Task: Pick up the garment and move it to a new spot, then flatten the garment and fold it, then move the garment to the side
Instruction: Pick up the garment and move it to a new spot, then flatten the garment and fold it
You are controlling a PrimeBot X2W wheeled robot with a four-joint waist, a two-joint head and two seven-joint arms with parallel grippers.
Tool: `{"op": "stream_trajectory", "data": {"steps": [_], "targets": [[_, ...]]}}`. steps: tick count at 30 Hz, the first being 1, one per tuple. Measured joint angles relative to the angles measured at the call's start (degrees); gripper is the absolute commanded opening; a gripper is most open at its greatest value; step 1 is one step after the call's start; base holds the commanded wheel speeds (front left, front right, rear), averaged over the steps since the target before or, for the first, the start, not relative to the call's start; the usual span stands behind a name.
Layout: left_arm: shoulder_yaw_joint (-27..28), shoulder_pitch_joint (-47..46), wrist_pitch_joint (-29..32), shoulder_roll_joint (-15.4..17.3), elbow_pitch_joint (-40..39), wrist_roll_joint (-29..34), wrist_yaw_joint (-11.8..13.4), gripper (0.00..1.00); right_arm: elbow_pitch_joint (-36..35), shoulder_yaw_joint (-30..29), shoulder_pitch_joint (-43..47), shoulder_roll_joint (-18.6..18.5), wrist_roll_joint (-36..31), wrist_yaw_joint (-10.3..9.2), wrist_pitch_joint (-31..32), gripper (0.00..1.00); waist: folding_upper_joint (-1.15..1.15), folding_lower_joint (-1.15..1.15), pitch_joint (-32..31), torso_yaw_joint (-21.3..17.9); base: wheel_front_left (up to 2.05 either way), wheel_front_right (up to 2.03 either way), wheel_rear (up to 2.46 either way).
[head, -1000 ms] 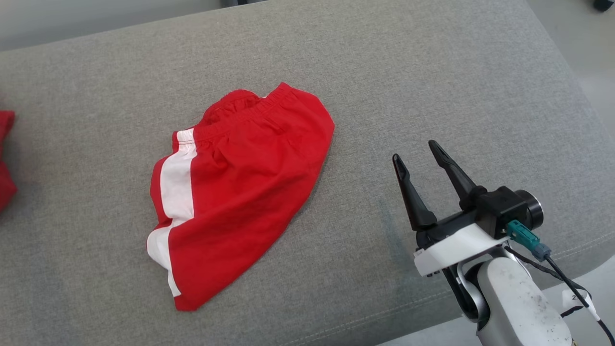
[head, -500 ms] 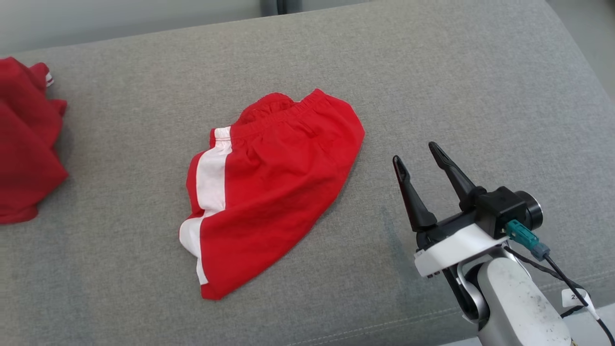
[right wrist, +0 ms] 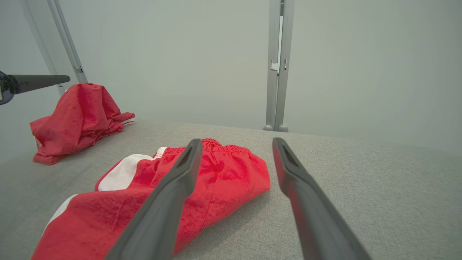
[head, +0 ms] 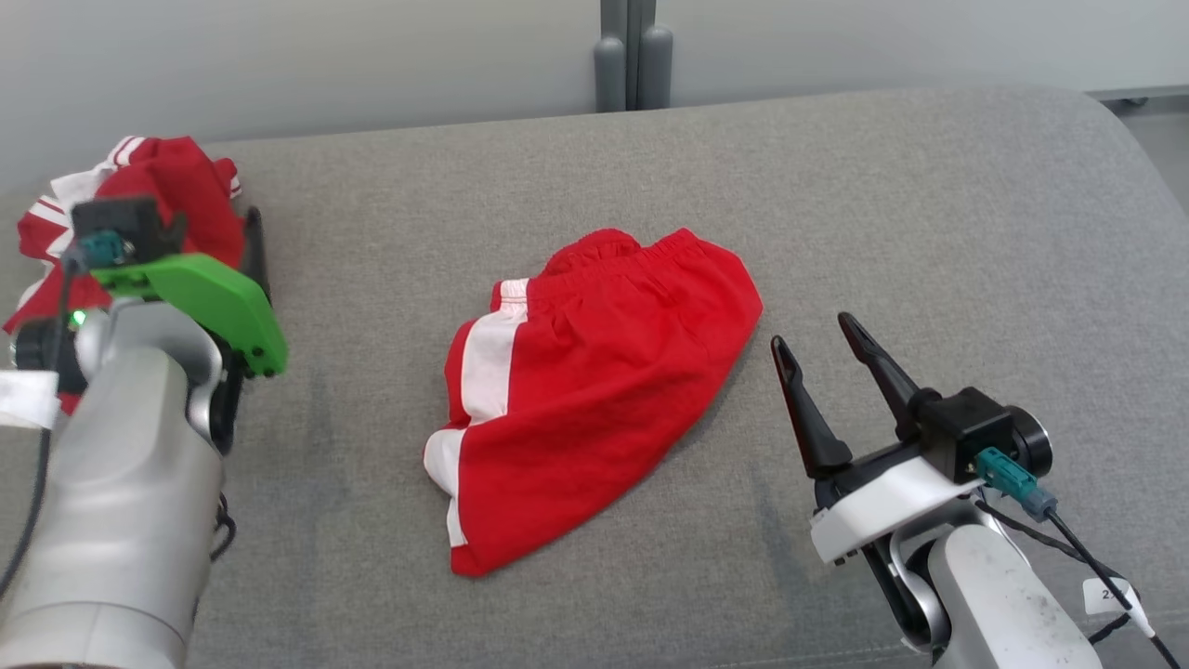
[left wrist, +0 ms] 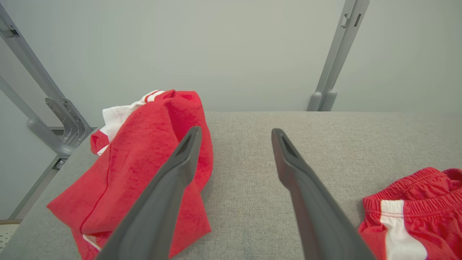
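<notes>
Left fingers [left wrist: 173, 180] wider apart; bare cushion [head: 882, 186] around shorts [head: 594, 390]

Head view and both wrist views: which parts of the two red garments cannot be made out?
- Crumpled red garment: head view, near part hidden behind the left arm; type unclear.
- Red shorts: left wrist view, cut off by right and bottom edges; right wrist view, partly behind a jaw.

red shorts [head: 594, 390] loosely rumpled; red garment [head: 190, 181] crumpled
</notes>
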Motion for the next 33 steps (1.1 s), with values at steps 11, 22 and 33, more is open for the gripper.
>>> {"op": "stream_trajectory", "data": {"steps": [11, 22, 33], "targets": [[0.5, 9.8, -0.6, -5.4, 2.1, -3.8, -2.2, 1.0, 0.9, 2.8, 2.4, 0.1, 0.1, 0.64, 0.0, 1.0, 0.0, 0.0, -5.5, 1.4, 0.0, 0.0, 0.0], [1.0, 12.3, -0.1, -7.8, 4.0, -6.1, -2.0, 1.0, 0.2, 2.9, 2.5, 0.1, 0.0, 0.6, 0.0, 1.0, 0.0, 0.0, -3.9, -5.1, 0.0, 0.0, 0.0], [0.5, 12.1, 1.1, -8.0, 2.7, -7.6, -3.3, 1.0, -1.1, 1.4, 2.0, 0.0, -0.1, 0.51, 0.0, 1.0, 0.0, 0.0, 0.2, -12.0, 0.0, 0.0, 0.0]]}}
